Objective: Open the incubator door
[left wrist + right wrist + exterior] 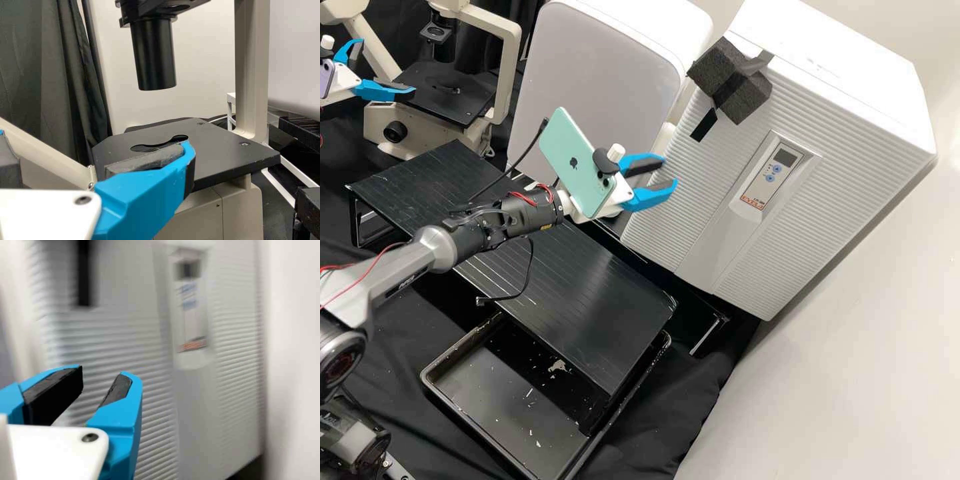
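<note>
The white incubator [813, 200] has a closed, ribbed door [673, 193] and a control panel [775, 170]. Dark foam [730, 80] sits at its upper left, with a black strap [704, 125] hanging down. Before the door's left side is my right gripper [671, 171], open and empty. From the right wrist, the gripper [103, 374] faces the ribbed door [130, 350]; whether it touches is unclear. My left gripper [389, 65] is open at the microscope, far left. The left wrist view has this gripper [97, 145] before the microscope stage [220, 152].
A second white appliance [600, 73] stands left of the incubator. Below the right arm lie a black slatted platform [587, 287] and a black tray [463, 407]. The microscope [509, 60] is at the back left, and a pale wall [853, 373] borders the right.
</note>
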{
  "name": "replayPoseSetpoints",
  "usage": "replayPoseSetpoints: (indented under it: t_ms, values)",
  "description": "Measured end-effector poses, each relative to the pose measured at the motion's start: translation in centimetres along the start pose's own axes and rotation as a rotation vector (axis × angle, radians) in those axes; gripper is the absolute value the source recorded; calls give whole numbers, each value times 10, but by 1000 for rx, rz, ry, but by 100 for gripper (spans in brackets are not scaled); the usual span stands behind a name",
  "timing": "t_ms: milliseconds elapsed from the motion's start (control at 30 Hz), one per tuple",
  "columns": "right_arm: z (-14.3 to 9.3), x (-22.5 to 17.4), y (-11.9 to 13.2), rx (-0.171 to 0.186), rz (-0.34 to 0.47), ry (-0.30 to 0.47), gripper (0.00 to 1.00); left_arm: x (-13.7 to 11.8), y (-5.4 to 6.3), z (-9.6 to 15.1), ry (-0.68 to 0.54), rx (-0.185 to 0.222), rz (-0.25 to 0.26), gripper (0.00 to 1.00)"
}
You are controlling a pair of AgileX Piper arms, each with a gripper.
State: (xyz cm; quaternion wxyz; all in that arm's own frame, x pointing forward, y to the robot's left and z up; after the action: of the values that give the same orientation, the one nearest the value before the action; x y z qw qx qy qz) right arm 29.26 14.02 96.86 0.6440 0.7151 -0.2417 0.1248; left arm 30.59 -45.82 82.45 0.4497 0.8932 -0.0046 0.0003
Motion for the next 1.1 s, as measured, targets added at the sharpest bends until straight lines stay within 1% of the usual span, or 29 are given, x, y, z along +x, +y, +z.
replayPoseSetpoints:
  t_ms: [33, 67, 100, 133, 167, 267, 333, 400, 533, 567, 600, 667, 733, 800, 833, 967, 1100]
  values:
    - [1, -1, 8, 23, 47, -9, 0, 0, 0, 0, 0, 0, 0, 100]
    - [2, -2, 11, 33, 67, -14, 0, 0, 0, 0, 0, 0, 0, 100]
    - [1, -3, 17, 55, 107, -13, 0, 0, 0, 0, 0, 0, 0, 100]
    - [1, -3, 18, 61, 121, -11, 0, 0, 0, 0, 0, 0, 0, 100]
    - [1, -3, 19, 63, 124, -8, 100, 0, 0, 0, 0, 0, 0, 100]
    - [0, -4, 16, 55, 107, 28, 100, 0, 0, 0, 0, 0, 0, 100]
    - [-2, -4, 13, 32, 88, 57, 100, 0, 0, 0, 0, 0, 0, 100]
    - [-8, -6, 8, 18, 60, 98, 100, 0, 0, 0, 0, 0, 0, 100]
    - [-17, -11, -1, -2, 20, 152, 100, 0, 0, 0, 0, 0, 0, 100]
    - [-20, -13, -3, -1, 10, 161, 100, 0, 0, 0, 0, 0, 0, 100]
    - [-21, -13, -7, -7, 0, 166, 100, 0, 0, 0, 0, 0, 0, 100]
    - [-23, -13, -15, -30, -21, 172, 100, 0, 0, 0, 0, 0, 0, 100]
    - [-26, -9, -23, -63, -35, 177, 100, 0, 0, 0, 0, 0, 0, 100]
    - [-28, -6, -29, -84, -40, 177, 100, 0, 0, 0, 0, 0, 0, 100]
    - [-28, -1, -35, -107, -45, 172, 100, 0, 0, 0, 0, 0, 0, 100]
    - [-26, 9, -46, -140, -51, 150, 100, 0, 0, 0, 0, 0, 0, 100]
    - [-23, 20, -50, -167, -40, 129, 100, 0, 0, 0, 0, 0, 0, 100]
